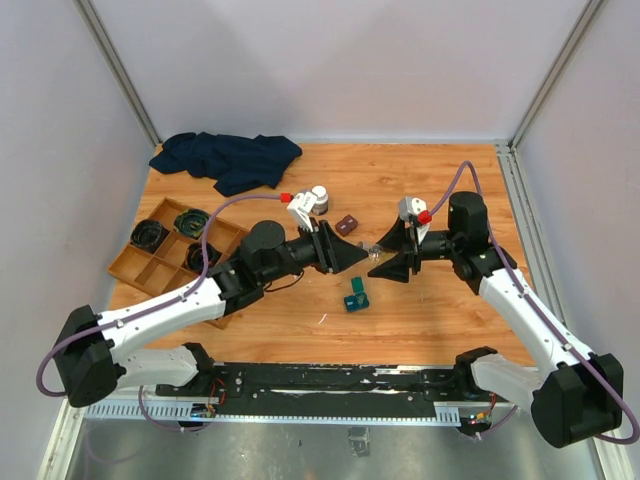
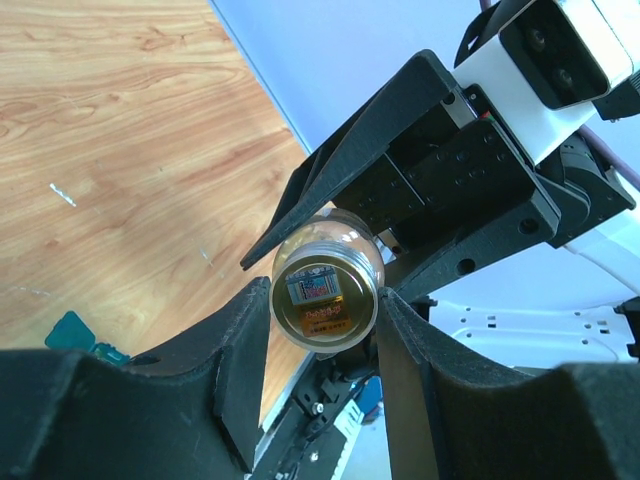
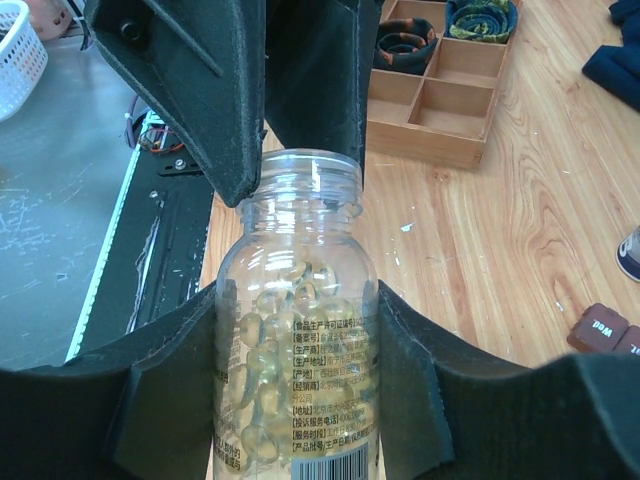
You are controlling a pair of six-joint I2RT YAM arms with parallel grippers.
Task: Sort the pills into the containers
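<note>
A clear pill bottle (image 1: 375,256) of yellowish softgels hangs above the table's middle between both grippers. My right gripper (image 3: 300,310) is shut on its labelled body (image 3: 300,340). The threaded neck points at my left gripper (image 2: 325,302). The left fingers (image 3: 200,100) close on that neck end, which shows as a gold round face with a small label (image 2: 325,305). The right gripper's fingers (image 2: 420,170) show behind it. A small teal case (image 1: 356,297) lies on the wood below the grippers and shows in the left wrist view (image 2: 85,335).
A wooden compartment tray (image 1: 150,265) holding dark coiled items sits at the left and shows in the right wrist view (image 3: 430,135). A dark blue cloth (image 1: 230,160) lies at the back left. A small brown case (image 1: 347,224) and a white-topped object (image 1: 319,198) lie behind the grippers.
</note>
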